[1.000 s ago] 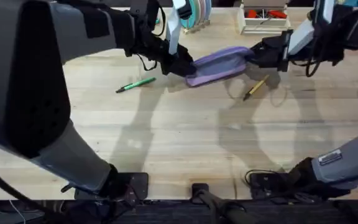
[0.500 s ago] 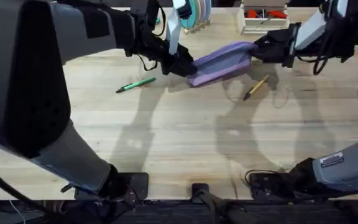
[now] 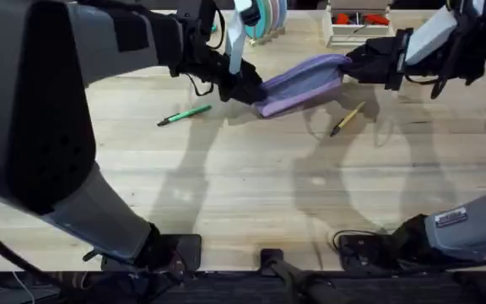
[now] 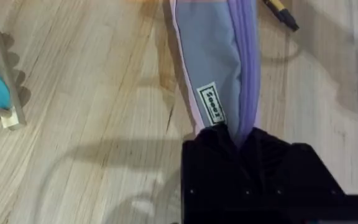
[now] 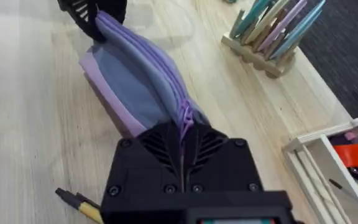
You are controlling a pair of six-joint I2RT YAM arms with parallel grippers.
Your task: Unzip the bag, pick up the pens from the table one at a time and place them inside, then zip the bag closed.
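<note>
Fabric pouch, soft and light by the look of it: the bag (image 3: 300,83) sags between two holds and folds along its length, so it should give under any pull unless it is stretched taut. Best holds, as I judge it, are the two ends, one claw anchoring the cloth while the other takes the zipper pull; gripping mid-body would only bunch it.

Left claw (image 4: 238,140) is clenched on one end of the bag, cloth pinched between black fingers just past a small sewn label (image 4: 212,104). Right claw (image 5: 184,138) is clenched on the opposite end, fingers closed on the lavender zipper seam; whether it has the pull tab itself or only the tape I cannot tell. The bag spans from one claw to the other, held up off the counter (image 3: 251,186), its right end higher.

Look of it: oblong, lavender-purple, paler grey-blue side panel in the wrist views, darker purple zipper strip running the full length. Zipper appears not yet opened along the visible run.

Pens lie loose on the counter: the tan-yellow pen (image 3: 347,118) just beside the bag, below the right claw; the green pen (image 3: 185,114) near the left claw, apart from the bag. Both slim and hard, likely to roll.
</note>
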